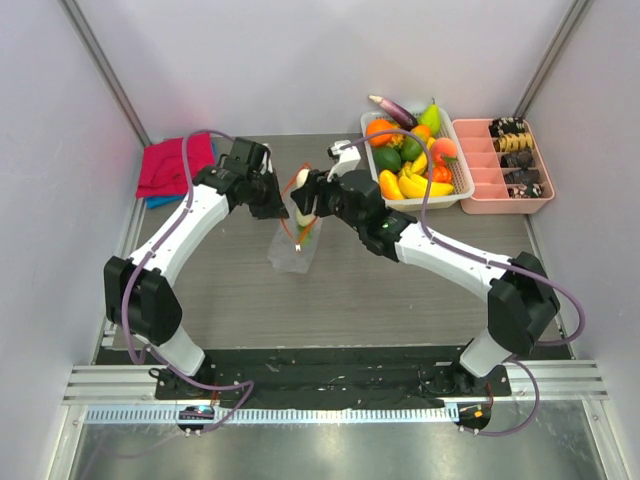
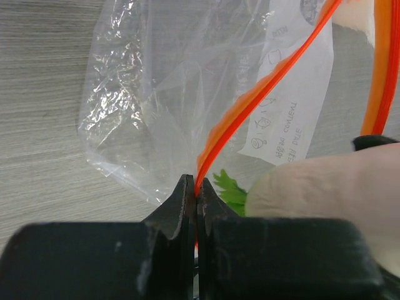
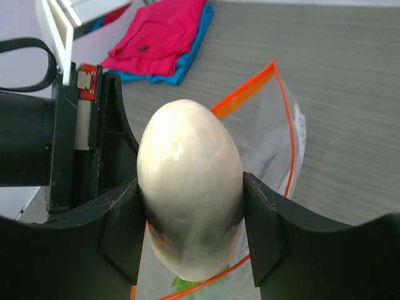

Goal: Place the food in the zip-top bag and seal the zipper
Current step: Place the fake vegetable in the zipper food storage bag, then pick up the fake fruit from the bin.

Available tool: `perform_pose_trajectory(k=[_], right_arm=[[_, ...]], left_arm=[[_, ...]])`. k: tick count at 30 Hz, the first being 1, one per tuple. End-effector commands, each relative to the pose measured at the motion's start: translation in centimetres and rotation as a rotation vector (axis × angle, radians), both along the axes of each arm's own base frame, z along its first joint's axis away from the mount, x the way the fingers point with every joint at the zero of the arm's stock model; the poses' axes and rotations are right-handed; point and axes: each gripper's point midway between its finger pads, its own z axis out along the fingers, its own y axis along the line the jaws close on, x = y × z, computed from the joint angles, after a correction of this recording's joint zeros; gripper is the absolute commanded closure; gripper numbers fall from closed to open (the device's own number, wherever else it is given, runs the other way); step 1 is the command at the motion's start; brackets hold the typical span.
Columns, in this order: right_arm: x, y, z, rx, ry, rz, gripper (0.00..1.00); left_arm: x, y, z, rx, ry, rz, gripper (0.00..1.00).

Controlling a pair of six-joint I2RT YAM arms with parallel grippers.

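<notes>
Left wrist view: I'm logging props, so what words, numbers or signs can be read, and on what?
White label on the zip-top bag: printed lines and small drawings, turned sideways, too blurred to read.
No other text shows in this view.

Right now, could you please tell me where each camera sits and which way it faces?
Top external: above and behind the arms, facing down on the table; both arms show.
Left wrist: on the left wrist, facing along its shut left pincer at the pinched zipper.
Right wrist: on the right wrist, facing down past the right pincer, shut on the white oblong piece, into the zip-top bag.
Shared: both wrist views show that zipper.
</notes>
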Motion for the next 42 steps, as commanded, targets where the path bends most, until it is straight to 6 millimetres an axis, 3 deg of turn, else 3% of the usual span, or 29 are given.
perform_pose_trajectory(k=[1,3,5,6,9,15,22,24,27,28,30,31,33,34,38,42], right_arm=[[-0.8,1.5,1.4,0.033,0.087,0.06,0.99],[-0.9,2.4,-0.1,0.006,0.147,0.089,0.99],[-1.5,2.9,-1.4,-0.026,0.23,0.124,0.91],[-1.8,2.9,-2.0,-0.045,0.266,0.136,0.78],[-1.6,3.1,-1.2,-0.038,0.301,0.141,0.49],[-0.5,1.6,0.0,-0.034,0.329,0.103,0.18],[-1.6,0.4,5.3,-0.02,0.201,0.226,0.12],[-1.5,-0.5,5.9,-0.003,0.196,0.255,0.12],[0.9,-4.5,5.0,0.016,0.231,0.265,0.11],[2.5,-6.9,4.4,0.026,0.248,0.25,0.11],[4.6,-9.8,3.5,-0.002,0.23,0.217,0.12],[6.5,-12.6,2.8,-0.016,0.23,0.155,0.12],[8.1,-14.9,2.0,-0.062,0.218,0.114,0.11],[9.3,-17.0,1.7,-0.107,0.189,0.079,0.09],[14.3,-20.2,0.4,-0.188,0.144,-0.049,0.07],[18.5,-20.7,-0.2,-0.181,0.109,-0.13,0.07]], left_arm=[[1.0,-0.8,1.9,-0.049,-0.068,0.001,1.0],[0.9,-1.0,2.0,-0.062,-0.064,-0.003,1.0],[0.9,-1.0,2.2,-0.065,-0.068,-0.004,1.0],[0.9,-1.0,2.3,-0.063,-0.07,-0.002,1.0],[0.8,-0.9,2.9,-0.06,-0.088,-0.006,1.0],[0.3,-1.0,3.5,-0.082,-0.095,-0.014,1.0],[0.1,-1.1,3.4,-0.112,-0.072,-0.009,1.0],[0.3,-1.2,3.5,-0.119,-0.068,-0.006,1.0],[0.6,-1.4,3.7,-0.129,-0.066,-0.007,1.0],[0.6,-1.6,3.7,-0.138,-0.064,-0.008,1.0],[0.8,-1.8,3.7,-0.14,-0.065,-0.015,1.0],[0.8,-1.8,3.7,-0.144,-0.062,-0.018,1.0],[0.9,-1.9,3.8,-0.15,-0.067,-0.024,1.0],[1.0,-2.0,3.9,-0.153,-0.072,-0.027,1.0],[1.2,-2.1,4.1,-0.156,-0.08,-0.035,1.0],[1.4,-2.2,4.2,-0.149,-0.087,-0.045,1.0]])
